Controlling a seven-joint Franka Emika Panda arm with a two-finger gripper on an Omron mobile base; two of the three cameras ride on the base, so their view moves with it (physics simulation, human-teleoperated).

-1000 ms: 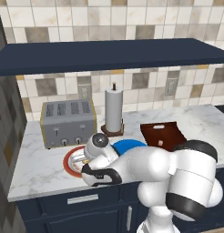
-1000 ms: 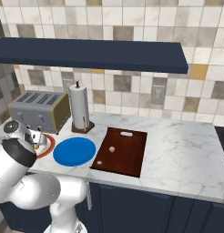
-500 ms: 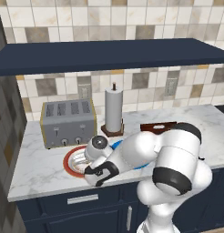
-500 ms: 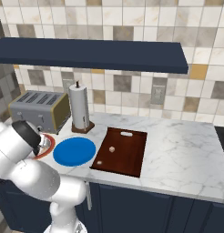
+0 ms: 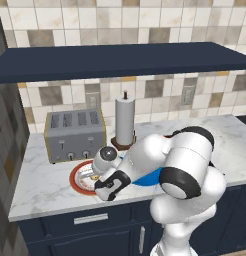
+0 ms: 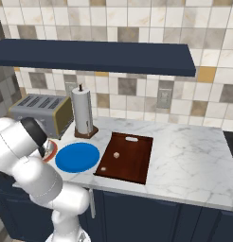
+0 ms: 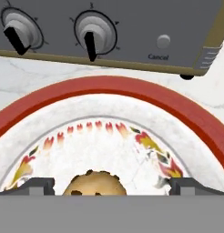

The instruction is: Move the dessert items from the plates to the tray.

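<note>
A round tan cookie (image 7: 94, 185) with dark specks lies on the white plate with the red-orange rim (image 7: 109, 88), in front of the toaster. My gripper (image 7: 113, 189) is open right over it, and the cookie sits between the two wide-apart fingertips (image 7: 37, 186). In the left base view the hand (image 5: 111, 184) hangs low over this plate (image 5: 79, 176). The plain blue plate (image 6: 77, 157) lies bare next to the dark reddish-brown tray (image 6: 132, 163). A pale cube (image 6: 117, 154) and another small pale piece (image 6: 103, 168) rest on the tray.
A grey toaster (image 5: 75, 132) stands close behind the red-rimmed plate, its knobs (image 7: 93, 32) just beyond the rim. A paper-towel holder (image 6: 83, 111) stands behind the blue plate. A dark shelf (image 5: 120, 57) runs above the counter. Bare marble (image 6: 189, 156) lies right of the tray.
The hand has stayed at about the same height over the red-rimmed plate while the elbow swung up and forward. The jaws have stayed open.
</note>
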